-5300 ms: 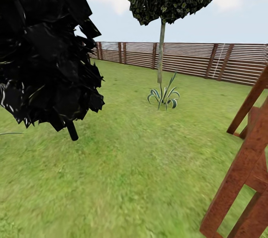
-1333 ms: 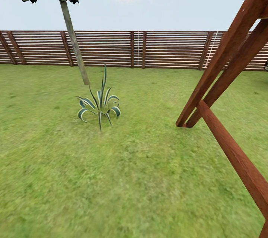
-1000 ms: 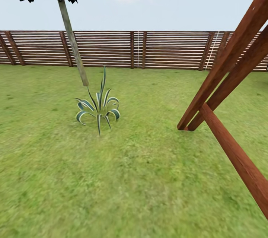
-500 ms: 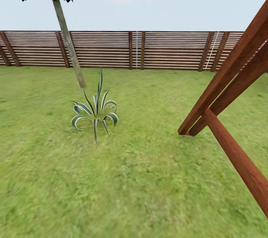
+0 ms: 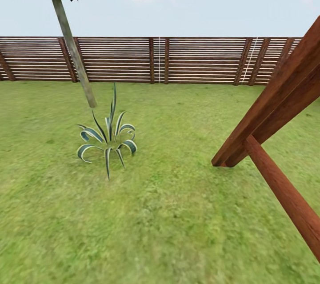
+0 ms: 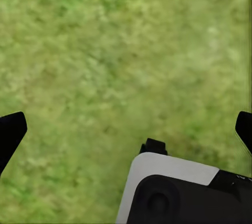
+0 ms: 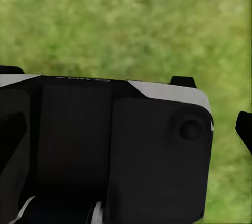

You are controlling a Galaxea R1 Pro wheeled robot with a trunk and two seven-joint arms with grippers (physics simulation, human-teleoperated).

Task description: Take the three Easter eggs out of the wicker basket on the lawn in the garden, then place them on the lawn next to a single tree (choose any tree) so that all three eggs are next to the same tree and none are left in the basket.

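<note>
You are still in the searching step: the robot is rolling across the lawn [image 5: 169,213] of the garden, and neither the wicker basket nor any of the three Easter eggs is in sight, so where they lie cannot be told from here. Ahead, toward the lawn's far left, stands the tree [image 5: 73,59] with its pale trunk leaning, and just in front of its foot a striped spiky plant [image 5: 106,139]. A red-brown wooden frame [image 5: 271,119] plants its legs on the grass at the right, and the slatted fence [image 5: 178,59] closes the lawn's far edge.

The left gripper [image 6: 126,129] hangs over bare grass with its fingertips spread wide and nothing between them. The right gripper [image 7: 247,129] shows one dark fingertip beside the robot's own body; whether it is released or clenched I cannot tell.

Your next move, I judge, is to keep turning or driving until the basket comes into view, and to mind the frame's slanting legs as you pass.

Against the picture of half a second ago, the whole view has swung a little: tree and plant sit further left and lower, the frame looms larger. That is the camera moving, not the things.
</note>
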